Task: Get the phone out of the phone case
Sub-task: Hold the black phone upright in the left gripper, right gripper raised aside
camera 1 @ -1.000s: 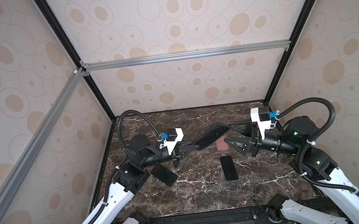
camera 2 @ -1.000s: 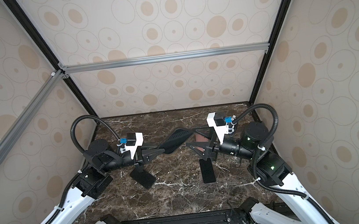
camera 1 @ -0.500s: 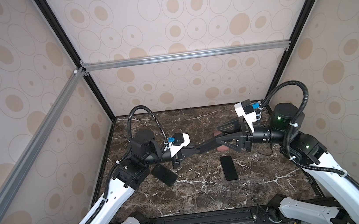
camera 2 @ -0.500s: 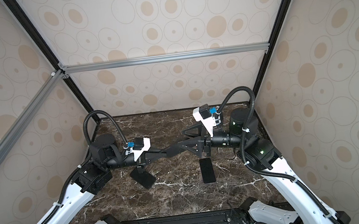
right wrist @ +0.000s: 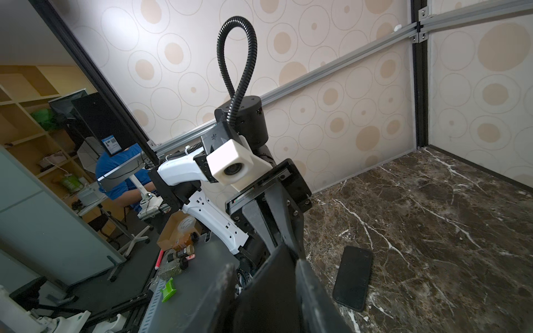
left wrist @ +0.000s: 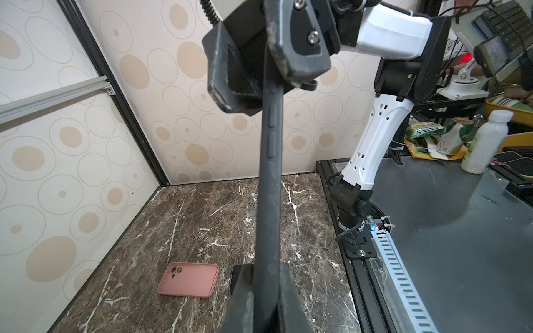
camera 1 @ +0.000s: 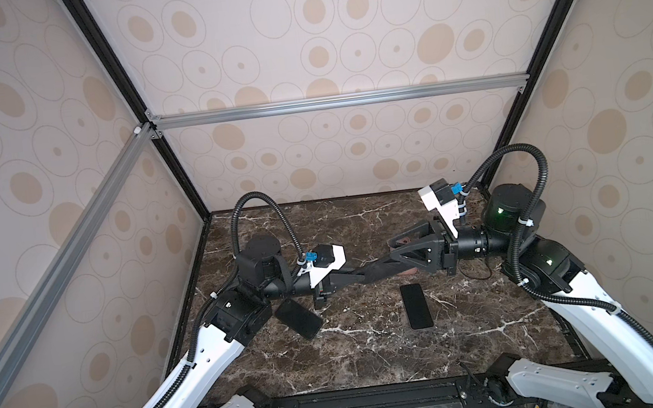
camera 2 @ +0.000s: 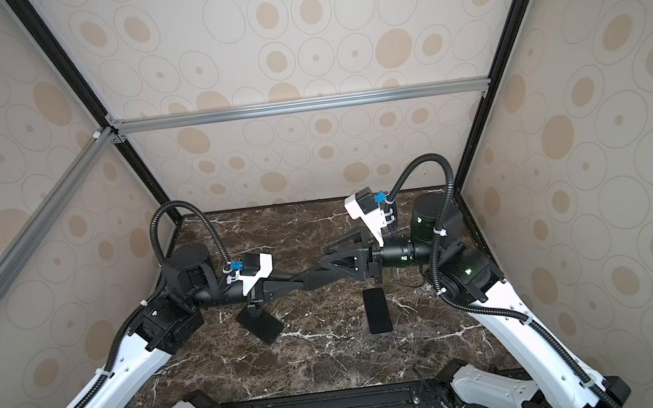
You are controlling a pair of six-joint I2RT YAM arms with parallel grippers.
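Note:
A black phone case (camera 1: 374, 270) (camera 2: 312, 278) hangs level above the table between both arms. In the left wrist view it stands edge-on (left wrist: 269, 187), side buttons showing. Whether the phone sits inside it I cannot tell. My left gripper (camera 1: 360, 277) (left wrist: 266, 266) is shut on its near end. My right gripper (camera 1: 392, 251) (right wrist: 264, 265) straddles the far end of the case (right wrist: 271, 276). One finger lies against the case, and a narrow gap shows at the other finger (right wrist: 226, 285).
Two bare black phones lie on the marble: one (camera 1: 298, 318) (camera 2: 261, 323) under the left arm, one (camera 1: 416, 305) (right wrist: 352, 278) in the middle. A pink case (left wrist: 189, 279) lies back up beneath the right gripper. Patterned walls close off three sides.
The right gripper moved left onto the far end of the black case and its jaws narrowed. The left arm lowered the case from tilted up to nearly level.

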